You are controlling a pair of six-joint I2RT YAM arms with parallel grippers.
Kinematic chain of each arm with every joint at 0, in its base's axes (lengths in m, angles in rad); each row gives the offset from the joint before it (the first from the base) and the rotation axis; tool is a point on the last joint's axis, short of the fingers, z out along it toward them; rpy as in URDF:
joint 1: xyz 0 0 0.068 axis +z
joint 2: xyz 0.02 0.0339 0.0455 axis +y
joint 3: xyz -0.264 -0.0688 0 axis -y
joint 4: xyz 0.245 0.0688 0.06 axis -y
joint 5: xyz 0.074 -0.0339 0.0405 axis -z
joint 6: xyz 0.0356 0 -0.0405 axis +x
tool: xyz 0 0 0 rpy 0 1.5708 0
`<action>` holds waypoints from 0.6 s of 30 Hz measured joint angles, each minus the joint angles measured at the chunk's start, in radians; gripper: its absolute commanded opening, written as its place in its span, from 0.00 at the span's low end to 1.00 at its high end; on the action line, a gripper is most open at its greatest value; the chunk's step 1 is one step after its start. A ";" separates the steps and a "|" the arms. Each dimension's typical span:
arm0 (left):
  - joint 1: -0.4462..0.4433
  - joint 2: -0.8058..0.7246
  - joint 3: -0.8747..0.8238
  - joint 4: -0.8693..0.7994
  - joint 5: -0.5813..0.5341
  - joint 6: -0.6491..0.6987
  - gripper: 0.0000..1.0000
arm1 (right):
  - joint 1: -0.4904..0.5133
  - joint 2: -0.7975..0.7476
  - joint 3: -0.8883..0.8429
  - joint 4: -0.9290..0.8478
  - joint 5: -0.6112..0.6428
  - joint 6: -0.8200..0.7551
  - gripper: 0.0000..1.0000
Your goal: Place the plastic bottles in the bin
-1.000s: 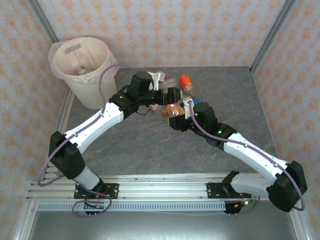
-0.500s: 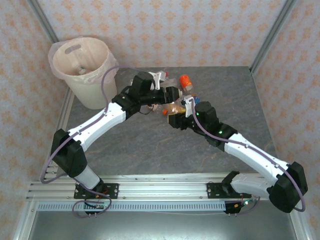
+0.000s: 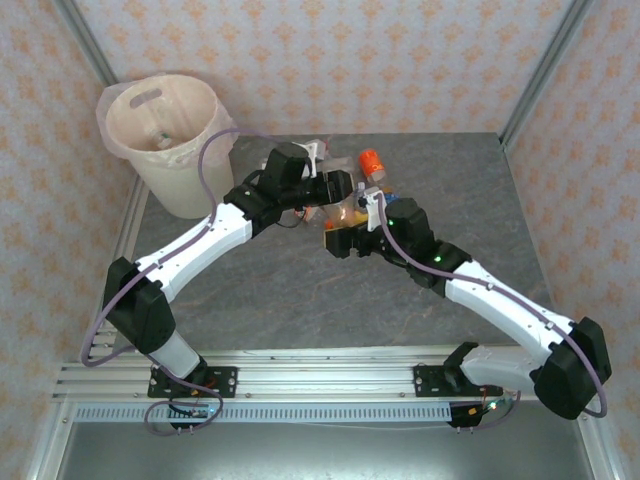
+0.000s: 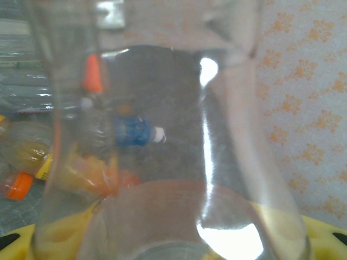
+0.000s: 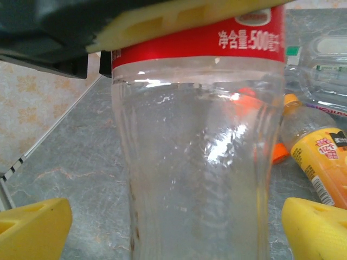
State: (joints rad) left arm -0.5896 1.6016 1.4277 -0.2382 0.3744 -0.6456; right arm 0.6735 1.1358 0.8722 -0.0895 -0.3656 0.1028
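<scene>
Viewing from above: left tool (image 3: 338, 190) and right tool (image 3: 345, 232) meet nose to nose over the far middle of the grey stone-patterned worktop (image 3: 300, 300). A clear plastic bottle with a red label (image 5: 200, 151) sits between them.

Left tool: narrowed onto the bottle. In the right wrist view one of its yellow pads (image 5: 179, 21) lies flat across the red label band.

Right tool: wide. Its yellow fingertips (image 5: 32, 227) stand one on each side of the bottle, clear of its walls and not touching.

Loose bottles near the tools on the far side:
- an orange-topped bottle (image 3: 372, 162)
- a yellow-orange labelled bottle (image 5: 320, 157) lying on its side
- a blue-labelled bottle with a white cap (image 4: 135, 131), also on its side

Large round cream-white bin lined with a pinkish plastic bag (image 3: 205, 105): at the far left corner of the worktop, well apart from the held bottle.
</scene>
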 measured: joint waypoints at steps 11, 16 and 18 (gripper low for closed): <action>0.000 -0.014 0.000 -0.039 -0.182 0.029 0.51 | 0.000 -0.074 -0.021 0.016 0.120 -0.001 0.99; 0.003 -0.040 0.016 -0.070 -0.273 0.060 0.51 | 0.000 -0.089 -0.074 0.071 0.139 0.002 0.99; 0.008 -0.042 0.047 -0.099 -0.321 0.080 0.51 | 0.000 -0.095 -0.084 0.079 0.160 0.004 0.99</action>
State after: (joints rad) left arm -0.5819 1.5600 1.4746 -0.3370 0.0532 -0.5659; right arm 0.6731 1.0405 0.7887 -0.0101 -0.2058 0.1070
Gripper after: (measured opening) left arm 0.563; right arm 0.992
